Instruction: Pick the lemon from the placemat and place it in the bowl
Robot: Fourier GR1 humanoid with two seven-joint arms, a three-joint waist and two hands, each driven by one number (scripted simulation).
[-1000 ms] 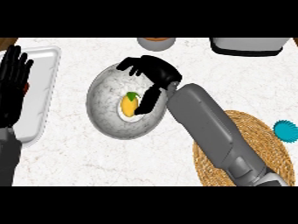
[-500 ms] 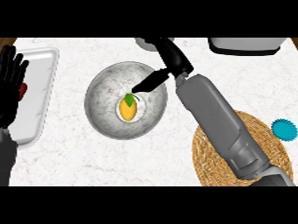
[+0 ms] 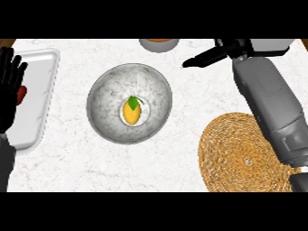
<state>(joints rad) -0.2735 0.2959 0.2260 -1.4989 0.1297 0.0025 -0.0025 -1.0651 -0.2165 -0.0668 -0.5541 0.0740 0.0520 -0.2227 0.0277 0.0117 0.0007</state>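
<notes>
Already our yellow lemon (image 3: 133, 112) lies lengthwise up the view inside the grey speckled bowl (image 3: 109, 92), well apart from our right hand (image 3: 209, 57), whose fingers are straight and empty; our left hand (image 3: 1, 92) rests open at the left edge.

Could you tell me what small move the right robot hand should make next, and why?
Probably draw the right robot hand back toward its own side to rest. The yellow lemon with a green leaf already lies inside the speckled grey stone bowl, the round woven straw placemat carries nothing, and the hand holds nothing.

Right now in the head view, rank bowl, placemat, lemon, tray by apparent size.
1. Placemat and bowl: look about alike, and the arm hides part of the placemat.
2. Tray: the left hand hides part, so unsure.
3. Lemon: smallest.
</notes>
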